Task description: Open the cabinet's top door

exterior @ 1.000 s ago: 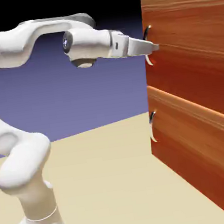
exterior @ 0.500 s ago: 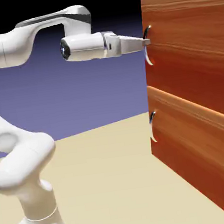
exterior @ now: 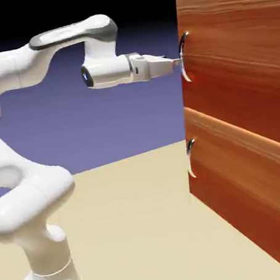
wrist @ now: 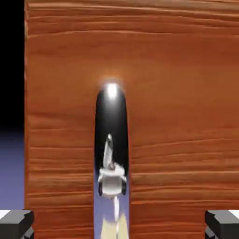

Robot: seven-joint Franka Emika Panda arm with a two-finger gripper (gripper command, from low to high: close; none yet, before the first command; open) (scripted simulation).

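The hand (exterior: 178, 63), jaws spread wide and holding nothing, points level at the top door's (exterior: 238, 61) silver handle (wrist: 112, 154), which sits between its 2 fingertips (wrist: 16, 223); the cabinet (exterior: 240, 129) stands on the floor (exterior: 148, 228).

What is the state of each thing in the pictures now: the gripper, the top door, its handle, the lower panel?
gripper: open, level, pointing at the handle, not closed on it.
top door: shut, flush with the cabinet.
handle: upright, free, between the fingertips.
lower panel: front stands out slightly from the top door.
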